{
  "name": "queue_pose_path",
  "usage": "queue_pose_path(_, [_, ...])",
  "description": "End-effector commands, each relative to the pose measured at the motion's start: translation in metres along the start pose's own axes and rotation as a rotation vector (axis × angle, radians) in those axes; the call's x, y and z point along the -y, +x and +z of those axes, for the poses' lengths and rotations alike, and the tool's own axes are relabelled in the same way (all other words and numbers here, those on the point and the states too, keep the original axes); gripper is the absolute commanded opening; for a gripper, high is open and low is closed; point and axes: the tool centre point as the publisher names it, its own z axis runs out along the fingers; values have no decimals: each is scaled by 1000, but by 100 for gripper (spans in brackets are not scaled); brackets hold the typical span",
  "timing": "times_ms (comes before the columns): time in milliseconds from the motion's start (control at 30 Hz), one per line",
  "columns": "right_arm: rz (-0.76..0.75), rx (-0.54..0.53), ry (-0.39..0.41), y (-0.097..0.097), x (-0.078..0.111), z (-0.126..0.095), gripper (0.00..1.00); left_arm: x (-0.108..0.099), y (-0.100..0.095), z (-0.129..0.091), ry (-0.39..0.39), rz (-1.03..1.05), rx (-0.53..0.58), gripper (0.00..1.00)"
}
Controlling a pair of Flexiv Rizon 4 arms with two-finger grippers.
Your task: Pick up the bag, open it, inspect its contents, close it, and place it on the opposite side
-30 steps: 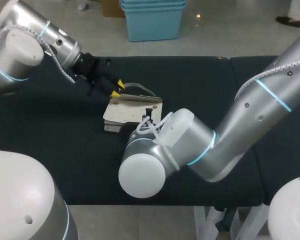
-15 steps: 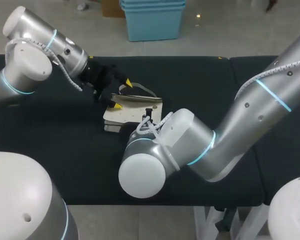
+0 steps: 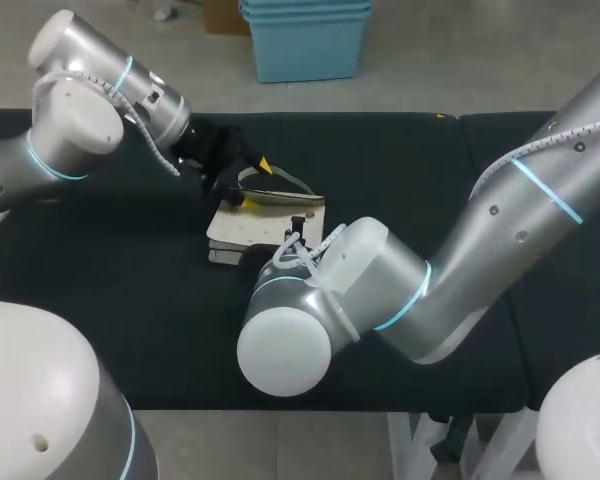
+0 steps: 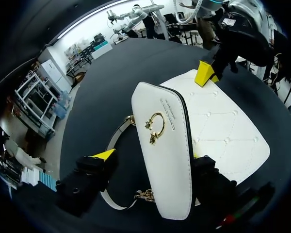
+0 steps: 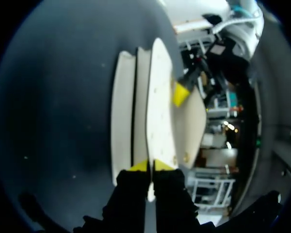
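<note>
The bag (image 3: 265, 222) lies on the table (image 3: 400, 160), a little left of the middle. The right claw (image 5: 150, 166) is pinched tight on a thin edge of the bag. The left claw (image 4: 157, 162) stands wide open astride the narrow face with the gold clasp (image 4: 155, 127), one tip clear of the leather and the other on the inner side of the flap, with the strap (image 4: 117, 141) looping close by. To open the bag well, the right should hold steady as an anchor while the left closes squarely near the clasp, misses the strap, and lifts gently
</note>
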Motion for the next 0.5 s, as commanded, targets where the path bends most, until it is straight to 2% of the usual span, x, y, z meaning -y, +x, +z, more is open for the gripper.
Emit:
queue_pose_path(33, [0, 5, 2, 3, -1, 0, 0, -4, -9, 7, 5, 0, -25, 74])
queue_pose_path(133, [0, 5, 2, 3, -1, 0, 0, -3, -10, 8, -2, 3, -31, 64])
queue_pose_path(267, [0, 5, 2, 3, -1, 0, 0, -4, -13, 11, -11, -5, -41, 59])
queue_pose_path(333, [0, 5, 2, 3, -1, 0, 0, -6, -14, 12, -15, -10, -45, 49])
queue_pose_path(500, [0, 5, 2, 3, -1, 0, 0, -7, -15, 14, -16, -19, -51, 47])
